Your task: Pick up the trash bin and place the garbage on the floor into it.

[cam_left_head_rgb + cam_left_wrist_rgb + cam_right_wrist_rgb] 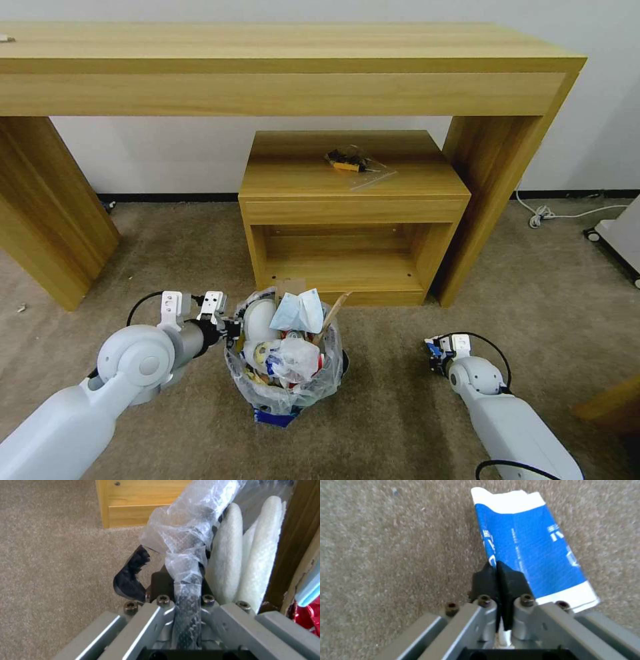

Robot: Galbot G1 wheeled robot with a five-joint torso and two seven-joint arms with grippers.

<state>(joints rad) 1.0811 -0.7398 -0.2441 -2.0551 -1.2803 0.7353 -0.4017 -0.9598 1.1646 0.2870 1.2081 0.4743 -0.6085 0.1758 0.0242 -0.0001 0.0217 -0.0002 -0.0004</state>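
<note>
I have the left gripper (pixel 230 328) clamped on the near-left rim of the small round dark trash bin (pixel 287 393), which sits on the beige carpet (pixel 167 253) just in front of the low open-fronted wooden cabinet (pixel 353 220). In the left wrist view the left gripper (pixel 180 580) has the rim and its crinkly clear plastic liner (pixel 185 530) pinched between the black pads. The bin is heaped: white slippers (pixel 261 321) stand near the left gripper, a pale-blue face mask rests on top, a wood stick (pixel 333 310) juts toward the cabinet, and crumpled clear plastic (pixel 297 360) covers bits of red.

My right gripper (pixel 435 353) is low over the carpet, well to the right of the bin. In the right wrist view the right gripper (pixel 500 576) is closed on the edge of a blue-and-white packet (pixel 533 545), which looks to be resting against the carpet.

A long wooden table (pixel 287 67) spans the far side above the cabinet.
</note>
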